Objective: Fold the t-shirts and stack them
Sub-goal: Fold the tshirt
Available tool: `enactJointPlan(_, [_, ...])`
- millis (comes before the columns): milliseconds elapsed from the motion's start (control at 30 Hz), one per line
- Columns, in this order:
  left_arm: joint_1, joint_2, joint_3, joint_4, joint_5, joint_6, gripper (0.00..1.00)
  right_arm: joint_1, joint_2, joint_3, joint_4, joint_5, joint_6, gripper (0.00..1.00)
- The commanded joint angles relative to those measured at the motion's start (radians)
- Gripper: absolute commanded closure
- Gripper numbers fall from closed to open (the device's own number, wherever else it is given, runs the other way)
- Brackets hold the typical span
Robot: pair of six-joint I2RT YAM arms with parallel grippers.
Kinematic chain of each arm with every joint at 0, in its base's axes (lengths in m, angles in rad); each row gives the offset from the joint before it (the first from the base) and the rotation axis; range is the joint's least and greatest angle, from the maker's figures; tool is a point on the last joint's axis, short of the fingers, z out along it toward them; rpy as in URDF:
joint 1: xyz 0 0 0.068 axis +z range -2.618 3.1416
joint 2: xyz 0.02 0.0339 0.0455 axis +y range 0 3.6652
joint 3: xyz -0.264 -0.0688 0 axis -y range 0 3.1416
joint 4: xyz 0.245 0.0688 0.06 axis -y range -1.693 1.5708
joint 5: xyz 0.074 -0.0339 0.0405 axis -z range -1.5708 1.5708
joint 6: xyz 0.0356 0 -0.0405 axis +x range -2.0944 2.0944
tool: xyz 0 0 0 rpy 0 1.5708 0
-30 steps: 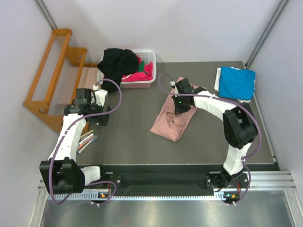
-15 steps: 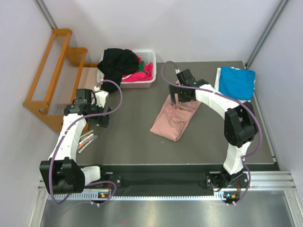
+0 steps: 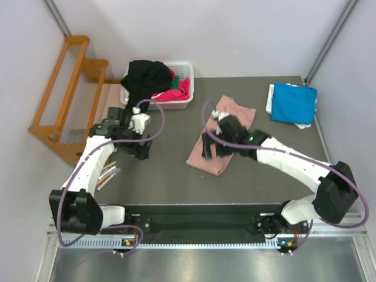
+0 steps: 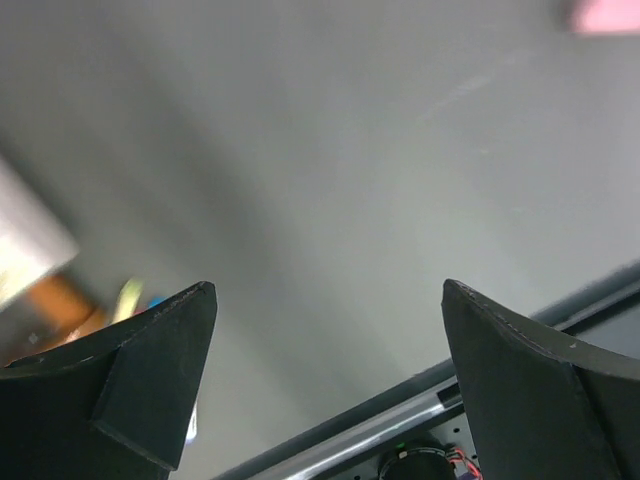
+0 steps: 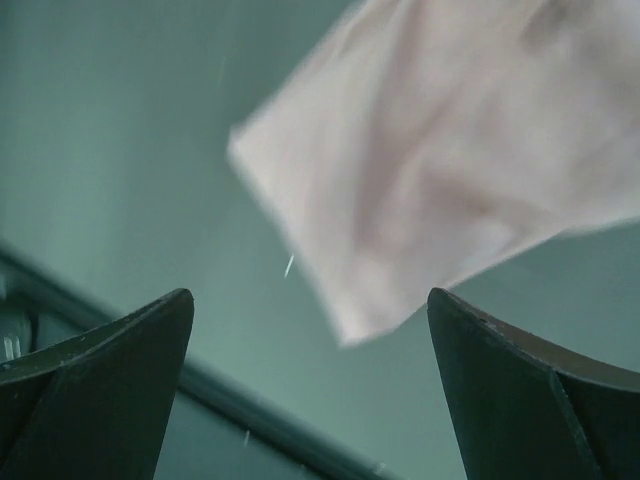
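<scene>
Two shirts lie out on the dark bench (image 3: 164,176), and more are heaped in the white basket (image 3: 183,64) at its far edge. A black shirt (image 3: 145,79) spills over the basket's left rim. A magenta shirt (image 3: 176,93) fills the inside, with a sliver of green shirt (image 3: 175,79) beside it.

To the right of the basket and nearer the arms lies the pink shirt (image 3: 235,111), rumpled and folded into a long strip that slants down to the left. Well to the right of the basket, at the bench's far right corner, sits the blue shirt (image 3: 294,103), folded flat, with a white layer showing under its left edge.

The right arm (image 3: 288,161) reaches across the pink shirt. Its jaws hang over the strip's near left part, spread wide with nothing between them. In the wrist view a corner of the pink shirt (image 5: 450,150) lies blurred beyond the fingers (image 5: 110,370), apart from them.

The left arm (image 3: 88,164) bends in from the near side of the basket. Its jaws stand over bare bench below the basket's left end, wide open and holding nothing.

Left of the basket, on the bench, stands a wooden rack (image 3: 64,88). A few small coloured pen-like sticks (image 3: 108,175) lie beside the left arm. Any lettering on the shirts or arms is too small to read.
</scene>
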Motion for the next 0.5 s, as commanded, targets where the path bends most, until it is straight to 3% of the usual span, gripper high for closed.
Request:
enactJointPlan(0, [-0.222,0.046,0.016,0.091,-0.031,-0.058,0.01,0.148,-0.072,-0.176,0.072,0.009,0.203,0.00])
enactJointPlan(33, [-0.281,0.076,0.019,0.111,-0.035,-0.069,0.01,0.185,-0.089,-0.200,0.092,0.011,0.226,0.00])
enactJointPlan(133, [-0.319,0.165,0.059,0.159,0.012,-0.103,0.01,0.208,-0.082,-0.247,0.111,0.035,0.267,0.00])
enactJointPlan(467, [-0.339,0.385,0.125,0.301,0.151,-0.122,0.01,0.205,0.004,-0.172,0.066,0.140,0.218,0.02])
